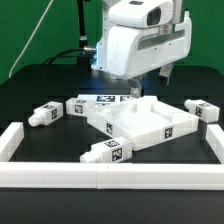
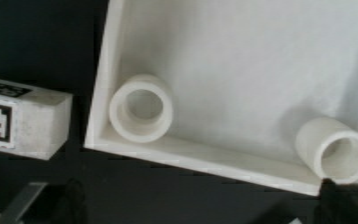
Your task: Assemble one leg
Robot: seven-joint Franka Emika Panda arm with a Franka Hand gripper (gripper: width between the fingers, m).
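Note:
The large white square tray piece (image 1: pixel 146 122) lies in the middle of the black table. Several stubby white legs with square tags lie around it: two on the exterior view's left (image 1: pixel 45 113) (image 1: pixel 80 106), one in front (image 1: pixel 107 152), one on the right (image 1: pixel 202 111). My gripper (image 1: pixel 138 88) hangs above the tray's back corner, open and empty. In the wrist view the tray (image 2: pixel 247 70) shows two round sockets (image 2: pixel 140 108) (image 2: pixel 336 150), and one leg (image 2: pixel 16 115) lies just outside its rim. My gripper (image 2: pixel 190 205) holds nothing; its dark fingertips (image 2: pixel 34 200) stand wide apart.
A low white rail (image 1: pixel 110 178) runs along the table's front and up both sides. A tagged white board, the marker board (image 1: pixel 105 98), lies behind the tray under the arm. Cables hang at the back.

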